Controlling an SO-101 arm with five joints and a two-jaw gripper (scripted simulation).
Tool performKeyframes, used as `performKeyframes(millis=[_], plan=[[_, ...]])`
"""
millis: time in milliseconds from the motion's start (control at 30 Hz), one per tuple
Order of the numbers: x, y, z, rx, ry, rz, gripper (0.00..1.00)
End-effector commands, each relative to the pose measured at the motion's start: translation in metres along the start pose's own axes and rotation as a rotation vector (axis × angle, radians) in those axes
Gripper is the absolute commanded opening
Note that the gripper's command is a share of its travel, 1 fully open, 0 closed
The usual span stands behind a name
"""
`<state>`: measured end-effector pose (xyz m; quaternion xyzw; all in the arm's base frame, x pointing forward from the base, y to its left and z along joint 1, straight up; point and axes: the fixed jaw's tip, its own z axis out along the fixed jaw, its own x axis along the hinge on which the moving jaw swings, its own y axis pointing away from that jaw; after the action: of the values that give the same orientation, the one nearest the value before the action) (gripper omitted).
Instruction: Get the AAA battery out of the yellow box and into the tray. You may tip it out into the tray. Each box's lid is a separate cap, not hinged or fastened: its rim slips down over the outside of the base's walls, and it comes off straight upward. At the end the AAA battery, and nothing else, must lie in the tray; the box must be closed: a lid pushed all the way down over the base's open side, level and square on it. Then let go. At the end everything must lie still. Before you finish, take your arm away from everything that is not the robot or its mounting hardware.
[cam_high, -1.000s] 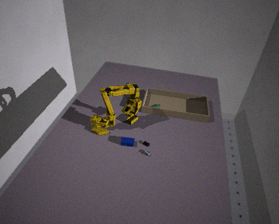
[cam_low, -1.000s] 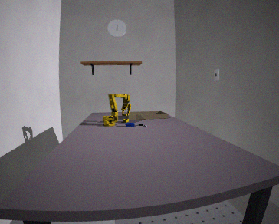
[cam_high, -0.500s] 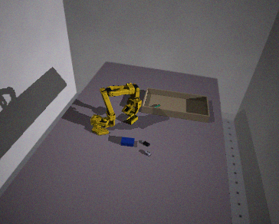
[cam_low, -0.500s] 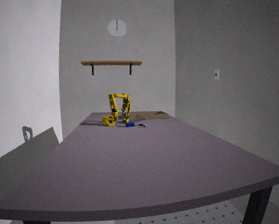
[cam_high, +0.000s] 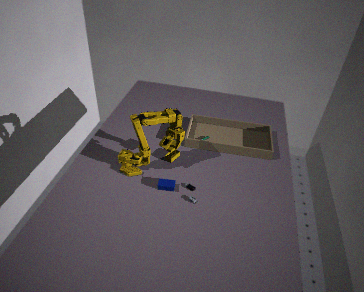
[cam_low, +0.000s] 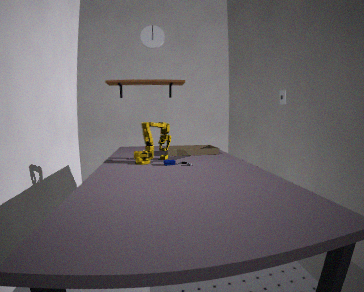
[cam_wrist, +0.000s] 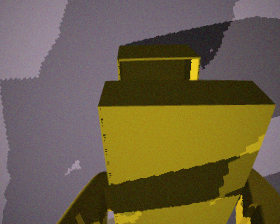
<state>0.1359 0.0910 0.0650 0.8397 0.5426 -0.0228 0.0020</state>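
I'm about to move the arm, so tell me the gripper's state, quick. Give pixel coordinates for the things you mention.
Gripper (cam_high: 171, 150) (cam_low: 164, 154) (cam_wrist: 159, 75): mostly closed; whether it grips anything can't be told, yellow on yellow.

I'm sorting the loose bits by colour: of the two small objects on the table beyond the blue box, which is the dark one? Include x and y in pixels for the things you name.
The one nearer the blue box (cam_high: 166, 185) (cam_low: 170, 162): it is black (cam_high: 190, 187); the other (cam_high: 193, 200) is pale grey.

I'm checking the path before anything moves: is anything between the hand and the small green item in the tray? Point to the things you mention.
Yes: the end wall of the tray (cam_high: 230, 149) (cam_low: 200, 150) nearest the hand (cam_high: 172, 151) (cam_low: 164, 154) (cam_wrist: 159, 82) stands between it and the green item (cam_high: 205, 138). Nothing else visible does; the blue block (cam_high: 166, 185) (cam_low: 169, 162) lies off to the side.
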Motion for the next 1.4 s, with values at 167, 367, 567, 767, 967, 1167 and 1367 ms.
performKeyframes(millis=[167,367,567,767,967,1167,1367], plan=[[0.0067,0.0027,-0.0053,-0.021,0.041,-0.011,0.21],[0.0067,0.0027,-0.0053,-0.021,0.041,-0.011,0.21],[0.0074,0.0027,-0.0053,-0.021,0.041,-0.013,0.21],[0.0087,0.0027,-0.0054,-0.021,0.041,-0.016,0.21],[0.0097,0.0027,-0.0054,-0.021,0.041,-0.018,0.21],[0.0106,0.0027,-0.0054,-0.021,0.040,-0.020,0.21],[0.0108,0.0027,-0.0054,-0.021,0.040,-0.021,0.21]])
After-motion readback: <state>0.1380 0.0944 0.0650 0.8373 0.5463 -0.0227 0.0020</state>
